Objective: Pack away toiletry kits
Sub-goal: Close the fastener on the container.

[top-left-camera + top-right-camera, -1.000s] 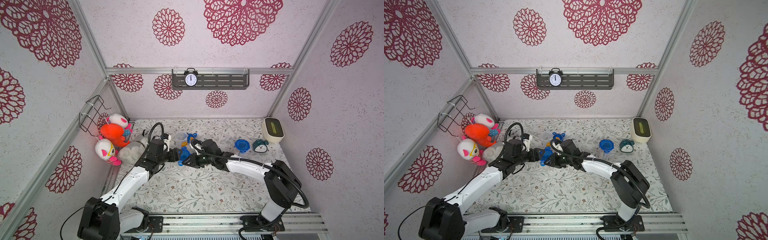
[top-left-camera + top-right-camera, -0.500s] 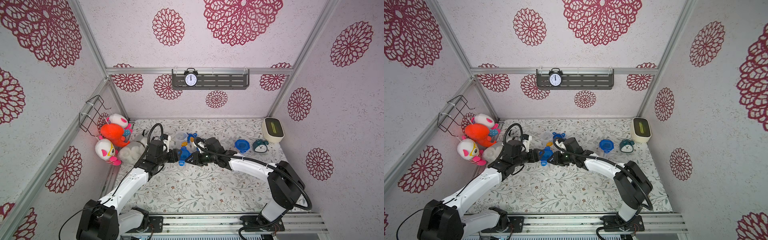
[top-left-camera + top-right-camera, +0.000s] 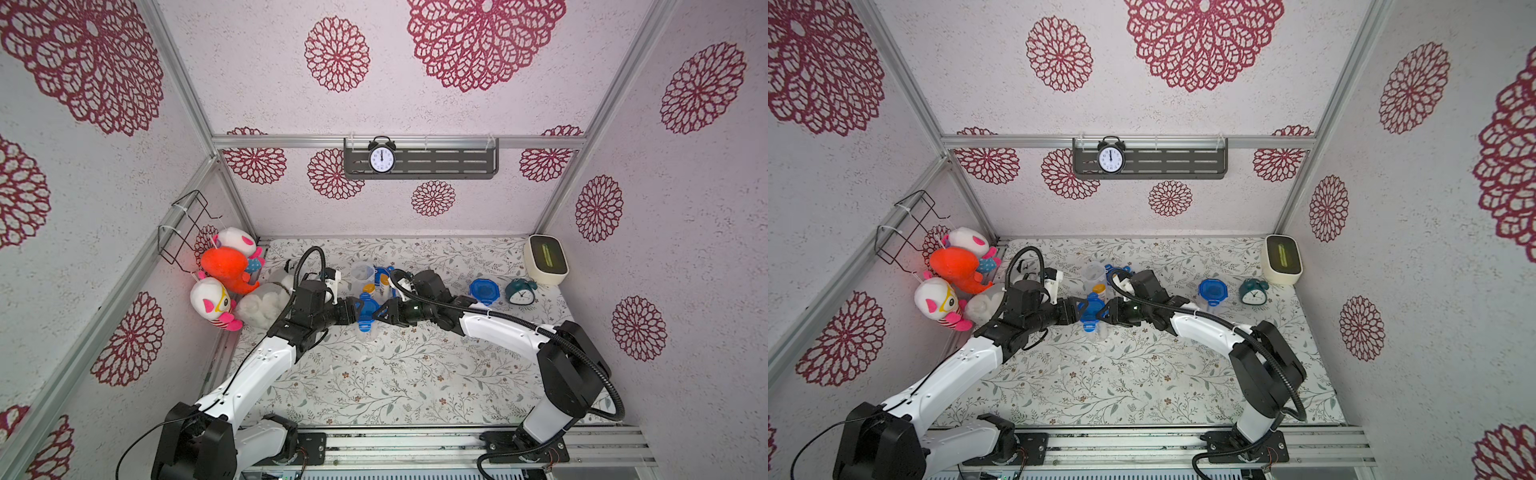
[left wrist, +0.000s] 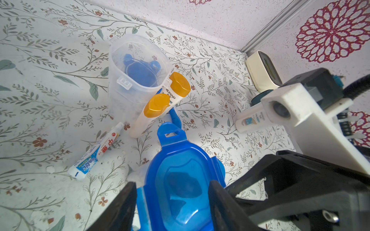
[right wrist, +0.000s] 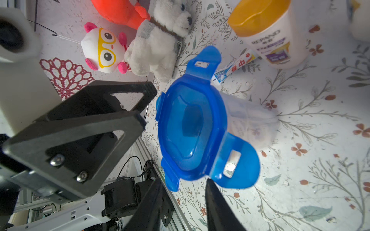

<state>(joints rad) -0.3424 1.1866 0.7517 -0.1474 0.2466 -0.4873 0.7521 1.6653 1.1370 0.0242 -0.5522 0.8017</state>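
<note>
The toiletry kits are not all packed. One jar [image 5: 250, 120] with a blue lid [image 5: 190, 128] sits between the two tools. The left tool [image 4: 173, 202] is closed on it, with one finger on each side up by the lid. The right tool [image 5: 183, 192] is partly open and holds nothing. A small side tab of the lid sits right at its tips.

The two long tabs stick out and the short side tabs do too, so I think the tabs are the job now. To do it well, the left tool should hold the jar firm. The right tool should work one tab at a time, gently, so the jar does not tip.

I cannot tell what is in this jar. Past the left tool stands an open jar [image 4: 136, 66] that looks empty. Two orange-capped bottles [image 4: 156, 112] stand just beside it, and a toothpaste tube [image 4: 96, 152] lies near on the table [image 4: 50, 100]. Back along the right tool's arm, a third jar [image 3: 484, 291] has its lid on.
</note>
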